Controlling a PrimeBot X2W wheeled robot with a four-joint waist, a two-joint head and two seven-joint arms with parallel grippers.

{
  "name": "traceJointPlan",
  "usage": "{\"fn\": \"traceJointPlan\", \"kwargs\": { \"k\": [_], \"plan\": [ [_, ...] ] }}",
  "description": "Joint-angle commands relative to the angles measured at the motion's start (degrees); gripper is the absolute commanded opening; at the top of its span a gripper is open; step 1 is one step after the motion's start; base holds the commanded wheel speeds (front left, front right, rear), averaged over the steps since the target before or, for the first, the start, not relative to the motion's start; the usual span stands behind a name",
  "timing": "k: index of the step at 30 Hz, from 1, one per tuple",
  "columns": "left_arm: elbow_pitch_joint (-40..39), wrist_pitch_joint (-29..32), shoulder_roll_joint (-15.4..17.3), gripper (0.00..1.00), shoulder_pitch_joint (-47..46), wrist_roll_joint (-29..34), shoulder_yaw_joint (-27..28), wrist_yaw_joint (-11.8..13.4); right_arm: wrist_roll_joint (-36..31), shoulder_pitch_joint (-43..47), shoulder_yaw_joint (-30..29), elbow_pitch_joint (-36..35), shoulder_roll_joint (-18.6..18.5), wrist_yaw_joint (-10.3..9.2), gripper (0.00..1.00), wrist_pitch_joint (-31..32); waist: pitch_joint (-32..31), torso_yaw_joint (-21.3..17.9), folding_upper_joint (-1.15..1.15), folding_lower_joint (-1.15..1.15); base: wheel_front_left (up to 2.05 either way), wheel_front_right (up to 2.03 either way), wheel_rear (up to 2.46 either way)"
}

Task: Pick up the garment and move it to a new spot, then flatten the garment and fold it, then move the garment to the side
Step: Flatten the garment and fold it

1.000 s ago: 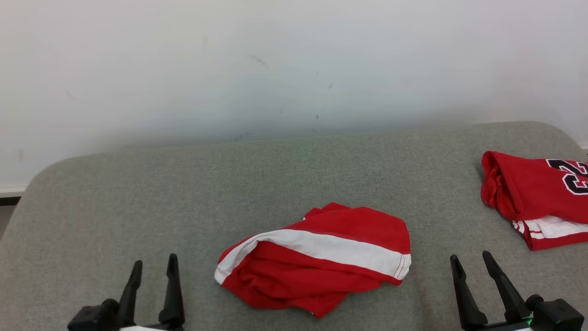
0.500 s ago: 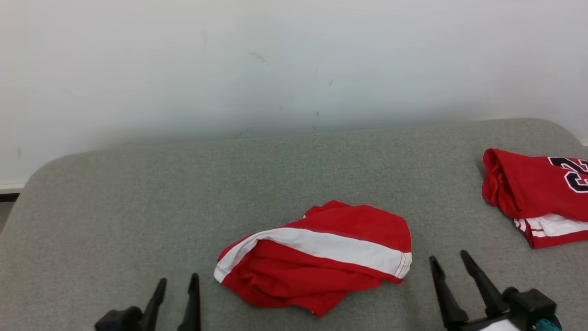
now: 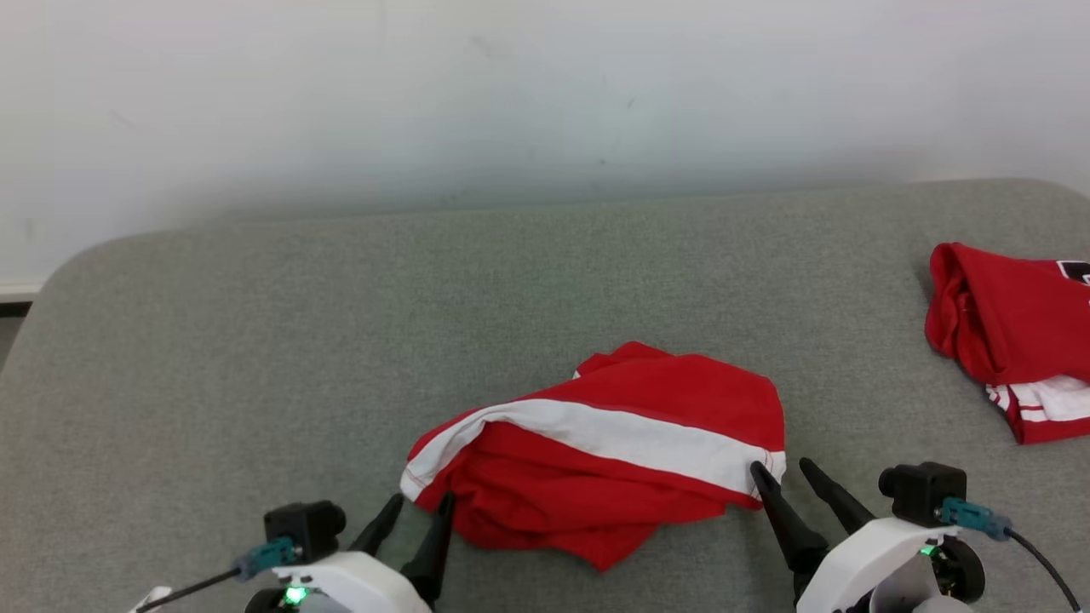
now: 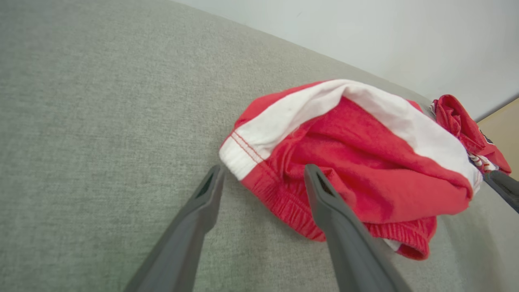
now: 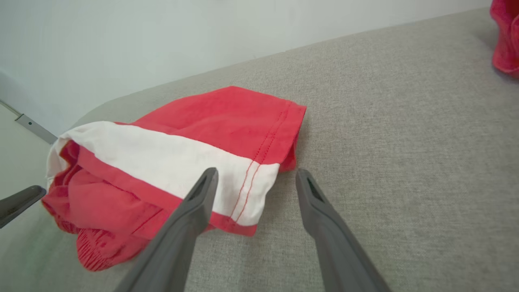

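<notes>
Grey upholstery covers the surface, which runs back to a pale wall. At the near left, the left gripper points at the left end of the garment. Its jaws stand wide apart and hold nothing. In the left wrist view they straddle the corner where the white band meets the gathered red waistband. The garment, red with a broad white band, lies crumpled at the near middle of the surface, between the two grippers. The right gripper is at its right end, jaws equally wide and empty. In the right wrist view the band's stitched hem lies between them. Whether any finger touches cloth cannot be told. Far right, well apart, a second garment, also red, lies near the edge.

The step in hand looks like the first, the pick-up, with nothing lifted yet. The next move would call for both jaws to settle onto their corners and close firmly on cloth, then rise together.
</notes>
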Motion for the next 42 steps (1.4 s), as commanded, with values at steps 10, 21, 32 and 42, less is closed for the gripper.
{"fn": "traceJointPlan", "kwargs": {
  "k": [10, 21, 32, 42],
  "plan": [
    [4.84, 0.21, 0.18, 1.00, -6.17, -4.75, -0.82, -1.27, 9.96, -5.25, 7.65, 1.88, -2.56, -0.11, 1.00, 0.37, 3.35, 0.80, 0.00, 0.00, 0.00, 0.00, 0.00],
    [5.43, -3.20, 1.21, 0.00, -6.09, -6.93, -3.17, -1.68, 15.91, -7.20, 14.07, 2.89, -4.97, -0.11, 0.00, -5.26, 1.30, 0.71, 0.00, 0.00, 0.00, 0.00, 0.00],
    [1.63, -1.51, 4.79, 0.00, -8.43, -4.98, -4.64, -1.66, 20.25, -9.59, 16.17, -0.84, -9.24, -0.11, 0.00, -8.12, -1.54, 0.38, 0.00, 0.00, 0.00, 0.00, 0.00],
    [-1.94, 14.09, 11.36, 0.00, -31.85, -8.86, -12.36, -1.64, 25.41, -25.55, 14.47, -5.47, -16.16, -0.11, 0.00, -0.79, 6.98, 0.38, 0.00, 0.00, 0.00, 0.00, 0.00]
  ]
}}
